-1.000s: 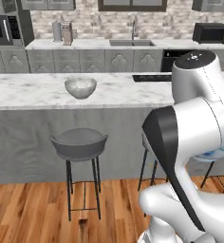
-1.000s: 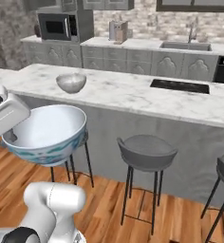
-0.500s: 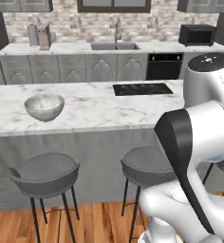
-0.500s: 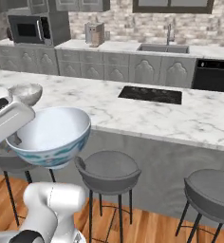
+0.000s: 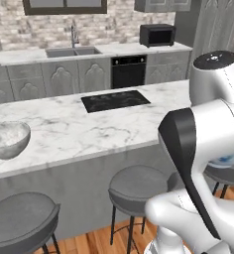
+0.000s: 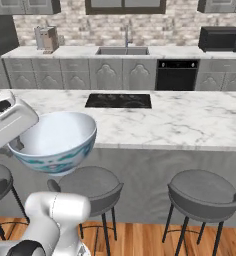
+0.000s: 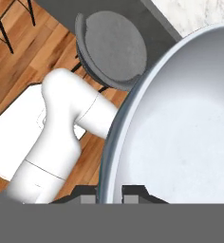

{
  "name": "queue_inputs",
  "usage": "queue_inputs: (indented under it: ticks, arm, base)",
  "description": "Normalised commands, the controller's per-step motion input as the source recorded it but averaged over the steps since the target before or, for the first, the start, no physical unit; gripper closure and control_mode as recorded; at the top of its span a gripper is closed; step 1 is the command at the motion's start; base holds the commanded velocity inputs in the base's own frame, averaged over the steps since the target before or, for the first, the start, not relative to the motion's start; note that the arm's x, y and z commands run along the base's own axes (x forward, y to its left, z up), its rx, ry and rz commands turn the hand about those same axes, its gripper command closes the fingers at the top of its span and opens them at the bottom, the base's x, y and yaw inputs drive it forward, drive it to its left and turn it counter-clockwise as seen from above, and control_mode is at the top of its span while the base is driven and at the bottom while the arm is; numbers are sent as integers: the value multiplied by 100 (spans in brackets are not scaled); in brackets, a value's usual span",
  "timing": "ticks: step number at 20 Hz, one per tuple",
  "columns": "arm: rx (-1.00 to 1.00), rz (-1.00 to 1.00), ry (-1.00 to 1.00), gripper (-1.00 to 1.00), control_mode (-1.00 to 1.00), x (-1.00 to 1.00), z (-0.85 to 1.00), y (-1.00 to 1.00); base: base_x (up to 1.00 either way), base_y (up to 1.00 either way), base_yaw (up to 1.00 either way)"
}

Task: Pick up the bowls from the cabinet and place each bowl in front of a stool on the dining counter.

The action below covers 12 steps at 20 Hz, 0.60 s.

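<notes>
Hand (image 7: 109, 197) clamped on painted bowl (image 6: 57, 140) rim | bowl above stool (image 6: 92, 182), short of surface (image 6: 190, 125) | risk: thin rim grip slips, bowl drops.

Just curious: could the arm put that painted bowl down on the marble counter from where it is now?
Probably yes: the painted bowl hangs beside the dining counter, whose nearby top looks bare.

A home kitchen: marble dining counter (image 6: 190, 125) with stools (image 6: 205, 192), sink (image 6: 122, 50), oven (image 6: 176, 75), microwave (image 6: 219, 39).
</notes>
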Motion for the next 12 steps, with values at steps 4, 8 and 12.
queue_inputs:
  ticks: [4, 8, 12]
  arm:
    - [0, 0, 0, 100, 100, 0, 0, 0]
    - [0, 0, 0, 100, 100, 0, 0, 0]
    - [0, 0, 0, 100, 100, 0, 0, 0]
  base:
    - [12, 2, -15]
    - [7, 1, 0]
    - [3, 0, 0]
